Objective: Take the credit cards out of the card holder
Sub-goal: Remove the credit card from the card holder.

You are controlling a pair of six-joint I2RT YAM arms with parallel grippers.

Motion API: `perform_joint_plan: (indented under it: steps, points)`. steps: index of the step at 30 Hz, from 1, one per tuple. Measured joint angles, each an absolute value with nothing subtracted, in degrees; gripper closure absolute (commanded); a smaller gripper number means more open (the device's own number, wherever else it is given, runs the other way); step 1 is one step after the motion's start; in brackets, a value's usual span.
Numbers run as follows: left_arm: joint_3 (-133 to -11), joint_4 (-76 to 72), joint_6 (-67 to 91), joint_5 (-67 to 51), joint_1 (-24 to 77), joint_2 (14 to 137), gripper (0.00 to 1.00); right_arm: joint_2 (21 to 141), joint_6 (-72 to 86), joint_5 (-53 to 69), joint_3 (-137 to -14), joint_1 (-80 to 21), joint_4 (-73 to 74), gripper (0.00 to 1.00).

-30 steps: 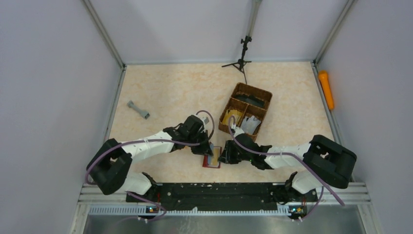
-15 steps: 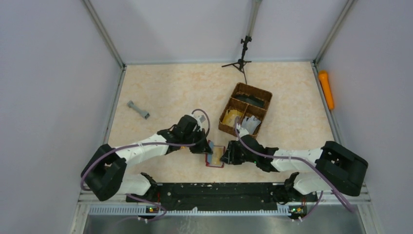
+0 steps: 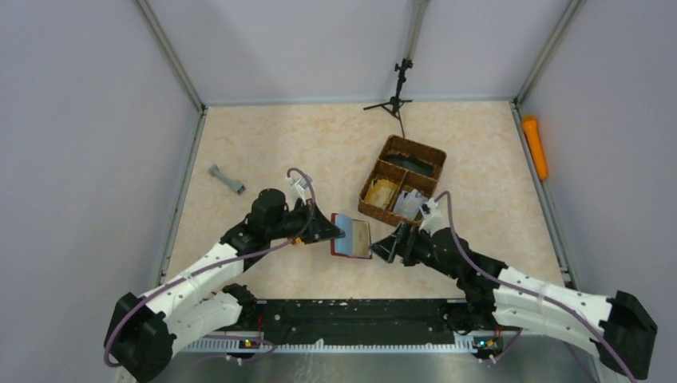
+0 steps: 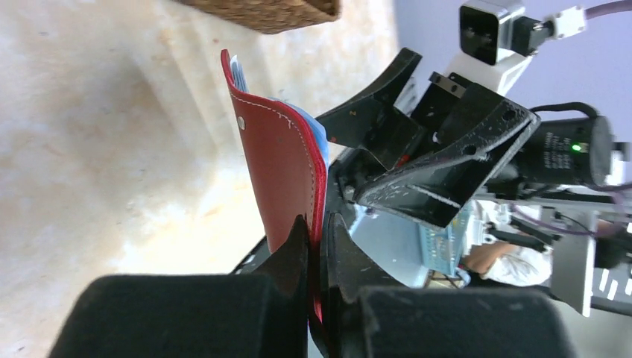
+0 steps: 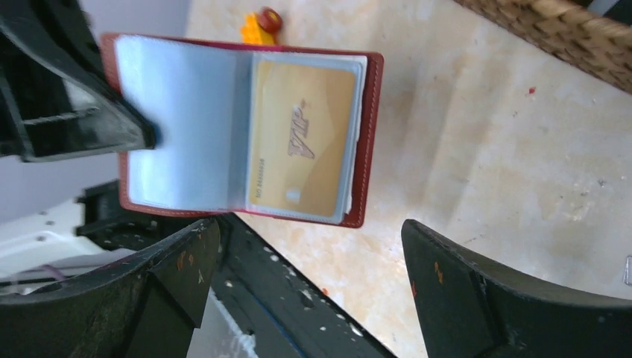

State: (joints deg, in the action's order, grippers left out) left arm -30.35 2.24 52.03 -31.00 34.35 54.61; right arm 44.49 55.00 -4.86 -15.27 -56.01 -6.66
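card holder is in the near middle of the desk, right between the two hands, with its dark red cover folded open. going left to right: there's a little grey dumbbell-shaped piece lying well off on the far left. then the left hand comes in from the left, pressed together on the holder's left edge. its own wrist view shows the red cover pinched between the fingertips and standing on edge. can't tell if the bottom edge touches the desk.

the right wrist view looks straight into the open holder: pale blue sleeves inside, and a gold card sitting in the right-hand pocket. the right hand is just right of the holder, spread wide and gripping nothing. the wicker basket sits behind it, and an orange block lies at the far right edge.
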Motion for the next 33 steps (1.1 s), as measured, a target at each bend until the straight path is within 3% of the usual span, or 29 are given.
perform_joint_plan:
  steps: [8, 18, 25, 29, 32, 33]
  points:
    - [-27.6, -10.5, 60.9, -36.6, 33.6, 50.1, 1.00, 26.4, 57.6, -8.8, -14.8, -55.3, 1.1, 0.04]
    - [-27.5, -25.9, 70.3, -42.1, 33.6, 49.2, 1.00, 23.2, 59.8, -9.6, -16.2, -55.2, 2.3, 0.04]
    - [-27.5, -31.7, 74.5, -44.1, 33.6, 48.1, 1.00, 21.1, 61.2, -7.2, -16.1, -55.1, -6.3, 0.06]
    - [-27.4, -35.8, 76.6, -44.8, 33.6, 48.0, 1.00, 22.4, 62.7, -4.8, -16.0, -54.9, -11.3, 0.18]
    - [-27.0, -38.8, 78.1, -45.4, 33.7, 48.0, 1.00, 23.9, 63.7, -2.7, -15.7, -54.9, -14.7, 0.37]
    - [-26.8, -39.5, 78.4, -45.5, 33.7, 48.0, 1.00, 24.2, 63.8, -2.3, -15.5, -54.9, -15.6, 0.47]
